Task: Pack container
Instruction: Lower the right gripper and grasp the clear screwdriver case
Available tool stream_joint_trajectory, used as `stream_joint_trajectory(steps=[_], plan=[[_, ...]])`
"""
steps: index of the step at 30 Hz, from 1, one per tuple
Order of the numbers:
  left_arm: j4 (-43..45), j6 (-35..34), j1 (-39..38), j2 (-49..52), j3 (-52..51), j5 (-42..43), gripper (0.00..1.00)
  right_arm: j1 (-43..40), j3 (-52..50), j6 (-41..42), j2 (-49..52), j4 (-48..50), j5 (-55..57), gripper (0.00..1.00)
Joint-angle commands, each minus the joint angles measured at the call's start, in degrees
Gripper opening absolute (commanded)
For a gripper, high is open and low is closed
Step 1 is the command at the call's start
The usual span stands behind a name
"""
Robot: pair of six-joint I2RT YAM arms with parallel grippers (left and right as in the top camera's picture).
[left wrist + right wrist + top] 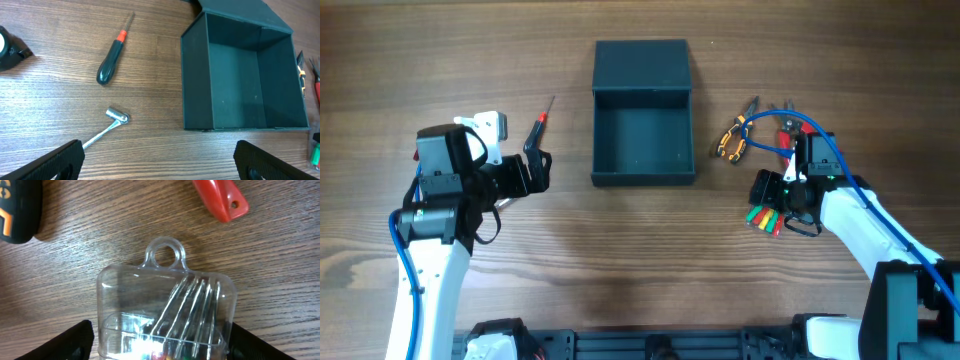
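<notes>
The container (643, 140) stands lid-open at mid-table (620, 260), toward 12 o'clock, on wood grain. The left wrist view shows a chrome socket tool (117, 116) at its 8 o'clock, ahead of the left gripper (160, 167), whose jaws are released. The right gripper (161, 346) straddles a clear case (165, 305); I cannot tell whether it pinches the case. Orange lettering on a black handle (17, 210) is cut off.

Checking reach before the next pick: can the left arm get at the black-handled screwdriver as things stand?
Probably yes. The black-handled screwdriver lies free ahead of the open left claw, with nothing on it. The chrome socket wrench sits nearer but apart, and the container stands off to one side.
</notes>
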Motion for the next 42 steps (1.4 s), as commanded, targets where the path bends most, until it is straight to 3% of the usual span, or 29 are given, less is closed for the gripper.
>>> stream_joint_trajectory(steps=[1,9,30,33,36,42], plan=[[0.26,1.09,0.15,0.11,0.96,-0.35,1.0,0.35,-1.86,0.09,1.16,-0.39,-4.9,0.87],[0.24,1.09,0.15,0.11,0.96,-0.33,1.0,0.35,-1.86,1.88,1.16,-5.46,3.06,0.88],[0.22,1.09,0.15,0.11,0.96,-0.33,1.0,0.33,-1.86,10.43,1.16,-8.5,9.49,0.86],[0.24,1.09,0.15,0.11,0.96,-0.33,1.0,0.33,-1.86,10.38,1.16,-8.41,9.35,0.82],[0.26,1.09,0.15,0.11,0.96,-0.35,1.0,0.33,-1.86,10.36,1.16,-8.46,9.16,0.7],[0.24,1.09,0.15,0.11,0.96,-0.33,1.0,0.33,-1.86,10.38,1.16,-8.44,9.14,0.64]])
